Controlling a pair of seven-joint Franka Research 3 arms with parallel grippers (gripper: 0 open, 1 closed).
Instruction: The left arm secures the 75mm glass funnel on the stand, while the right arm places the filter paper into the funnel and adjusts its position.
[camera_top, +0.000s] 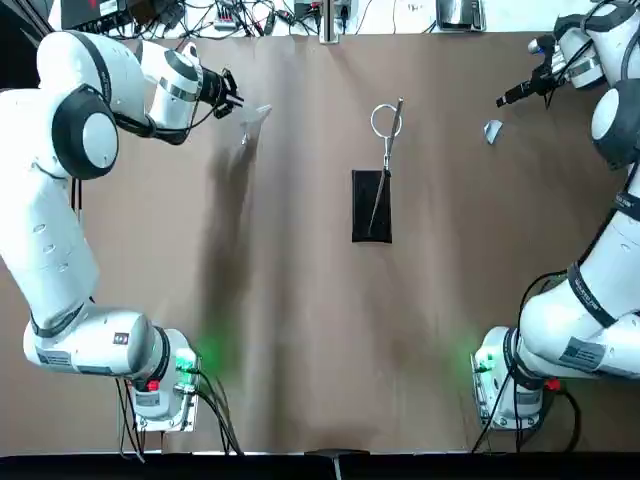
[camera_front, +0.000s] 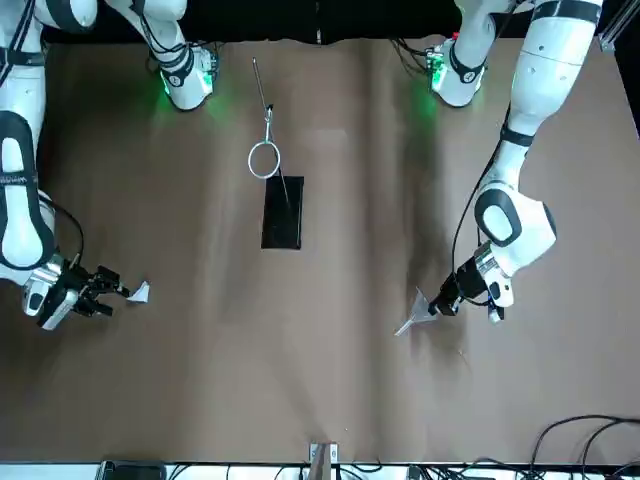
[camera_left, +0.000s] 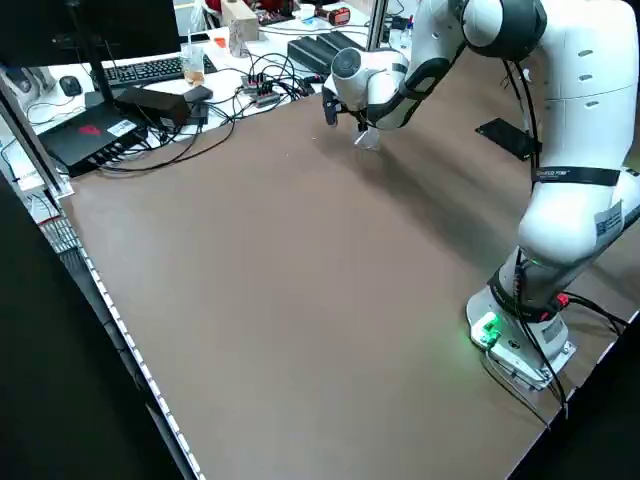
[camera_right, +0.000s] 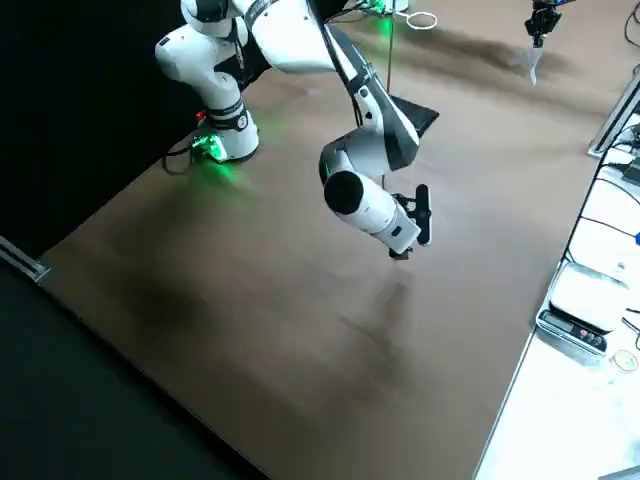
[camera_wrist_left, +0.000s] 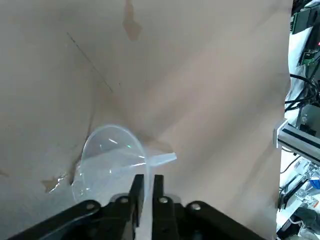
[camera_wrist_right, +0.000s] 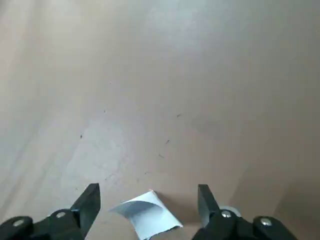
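The clear glass funnel (camera_wrist_left: 107, 160) lies low over the brown table at the far left (camera_top: 255, 120). My left gripper (camera_wrist_left: 146, 182) is shut on its wall, fingers pinched close together (camera_front: 445, 300). The stand's black base (camera_top: 371, 205) sits mid-table, and its rod holds the wire ring (camera_top: 386, 120) empty. At the far right the filter paper (camera_top: 492, 130), a small white folded piece, rests on the table. My right gripper (camera_wrist_right: 149, 197) hovers open just above it, one finger on each side of the paper (camera_wrist_right: 147, 217), without touching it (camera_front: 100, 285).
Cables, a keyboard and electronics crowd the bench beyond the table's far edge (camera_left: 150, 85). A scale-like device (camera_right: 580, 310) sits on the white side bench. Both arm bases (camera_top: 160, 385) stand at the near edge with green lights.
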